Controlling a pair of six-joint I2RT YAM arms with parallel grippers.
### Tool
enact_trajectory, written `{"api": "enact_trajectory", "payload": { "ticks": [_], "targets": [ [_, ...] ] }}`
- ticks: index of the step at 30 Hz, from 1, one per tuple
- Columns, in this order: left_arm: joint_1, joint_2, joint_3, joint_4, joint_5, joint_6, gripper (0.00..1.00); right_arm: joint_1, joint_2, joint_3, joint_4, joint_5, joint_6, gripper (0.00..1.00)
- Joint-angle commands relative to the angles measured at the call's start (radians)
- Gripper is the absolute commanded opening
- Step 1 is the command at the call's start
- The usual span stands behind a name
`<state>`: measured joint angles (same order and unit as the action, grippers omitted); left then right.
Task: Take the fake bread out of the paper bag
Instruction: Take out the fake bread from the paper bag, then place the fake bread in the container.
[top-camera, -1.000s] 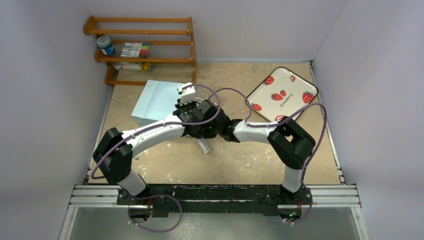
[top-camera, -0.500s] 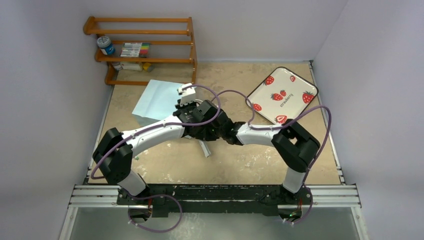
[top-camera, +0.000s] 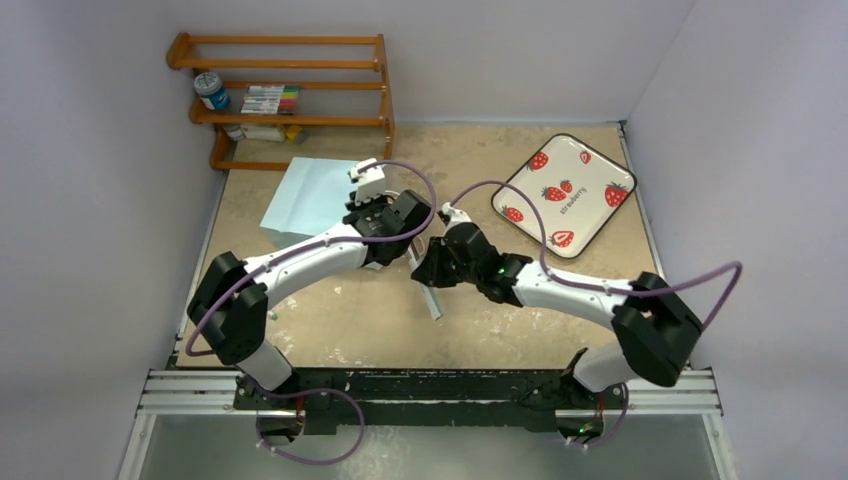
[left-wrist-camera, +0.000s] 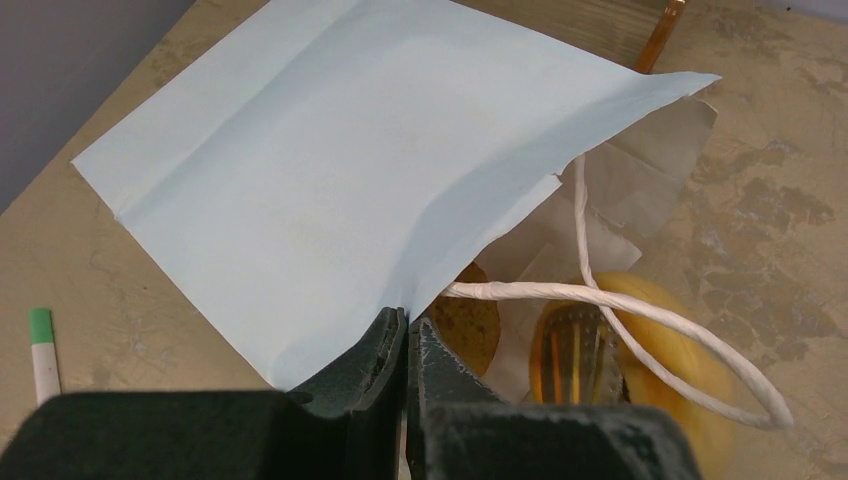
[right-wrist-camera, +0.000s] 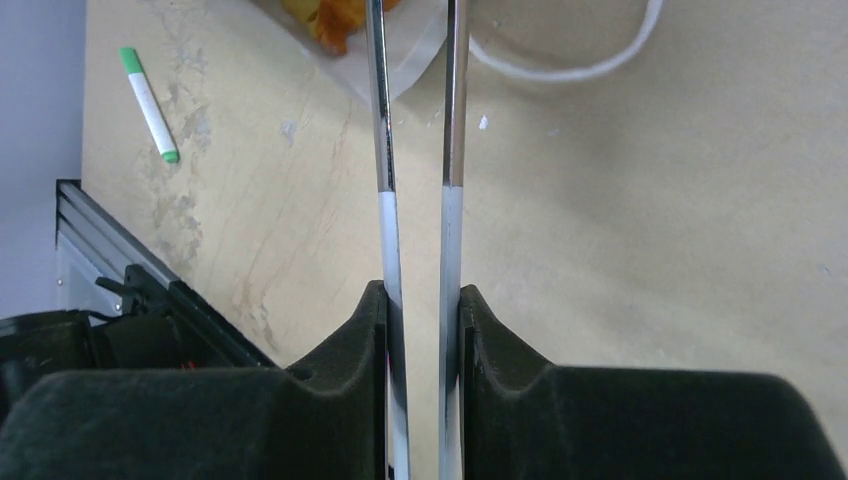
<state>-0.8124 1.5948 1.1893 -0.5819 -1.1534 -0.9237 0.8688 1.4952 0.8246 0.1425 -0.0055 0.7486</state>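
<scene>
The pale blue paper bag (top-camera: 305, 195) lies flat at the back left, its mouth toward the arms. In the left wrist view my left gripper (left-wrist-camera: 407, 325) is shut on the bag's (left-wrist-camera: 330, 170) mouth edge. Under the white cord handle (left-wrist-camera: 620, 300) I see a brown slice (left-wrist-camera: 472, 325) and an orange-yellow bread (left-wrist-camera: 650, 380), with a metal tong tip (left-wrist-camera: 575, 355) against it. My right gripper (right-wrist-camera: 422, 300) is shut on metal tongs (right-wrist-camera: 452, 120) with pale blue handles. An orange bread piece (right-wrist-camera: 335, 20) sits at the tongs' far end. From above, the left gripper (top-camera: 388, 222) and right gripper (top-camera: 430, 268) are close together.
A white strawberry-patterned tray (top-camera: 565, 190) lies at the back right. A wooden rack (top-camera: 285, 95) with markers and a jar stands at the back left. A green-capped marker (right-wrist-camera: 150, 105) lies on the table left of the bag, also in the left wrist view (left-wrist-camera: 42, 350).
The right arm's elbow has swung out to the right and toward the front; its gripper with the tongs shifted slightly right. The left gripper and the bag moved a little to the back left.
</scene>
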Motion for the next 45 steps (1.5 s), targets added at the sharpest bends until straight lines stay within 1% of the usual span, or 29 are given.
{"api": "enact_trajectory", "payload": {
  "ticks": [1,6,11,16,18,21,24,29,30,31,34,40,43,45],
  "targets": [
    [0.025,0.017,0.058,0.055,-0.017,-0.004,0.00,0.011,-0.144,-0.038,-0.045,0.057,0.039,0.00],
    [0.046,0.022,0.065,0.063,-0.012,-0.020,0.00,0.034,-0.264,-0.087,-0.139,0.128,0.107,0.00],
    [0.060,0.012,0.067,0.035,-0.018,-0.050,0.00,0.038,-0.372,-0.132,-0.250,0.254,0.199,0.00],
    [0.062,-0.024,0.035,0.036,-0.009,-0.065,0.00,0.035,-0.414,-0.116,-0.377,0.390,0.318,0.00],
    [0.063,-0.040,0.027,0.041,-0.001,-0.065,0.00,0.031,-0.409,-0.094,-0.393,0.468,0.338,0.00],
    [0.064,-0.063,0.014,0.052,0.024,-0.057,0.00,-0.032,-0.351,-0.041,-0.407,0.529,0.350,0.00],
    [0.063,-0.094,-0.002,0.059,0.062,-0.058,0.00,-0.127,-0.268,0.011,-0.361,0.545,0.313,0.00],
    [0.064,-0.137,-0.039,0.098,0.106,-0.021,0.00,-0.345,-0.082,0.131,-0.269,0.514,0.203,0.00],
    [0.063,-0.141,-0.037,0.100,0.113,-0.009,0.00,-0.391,-0.043,0.180,-0.257,0.497,0.181,0.00],
    [0.062,-0.148,-0.028,0.092,0.135,0.002,0.00,-0.472,0.046,0.261,-0.248,0.470,0.141,0.00],
    [0.064,-0.147,-0.014,0.103,0.143,0.034,0.00,-0.549,0.129,0.351,-0.236,0.461,0.088,0.00],
    [0.064,-0.117,0.031,0.106,0.141,0.085,0.00,-0.720,0.244,0.435,-0.187,0.358,0.046,0.01],
    [0.072,-0.106,0.035,0.124,0.138,0.093,0.00,-0.751,0.310,0.470,-0.194,0.317,0.035,0.04],
    [0.075,-0.087,0.037,0.142,0.147,0.097,0.00,-0.757,0.337,0.466,-0.163,0.301,0.017,0.08]
  ]
}}
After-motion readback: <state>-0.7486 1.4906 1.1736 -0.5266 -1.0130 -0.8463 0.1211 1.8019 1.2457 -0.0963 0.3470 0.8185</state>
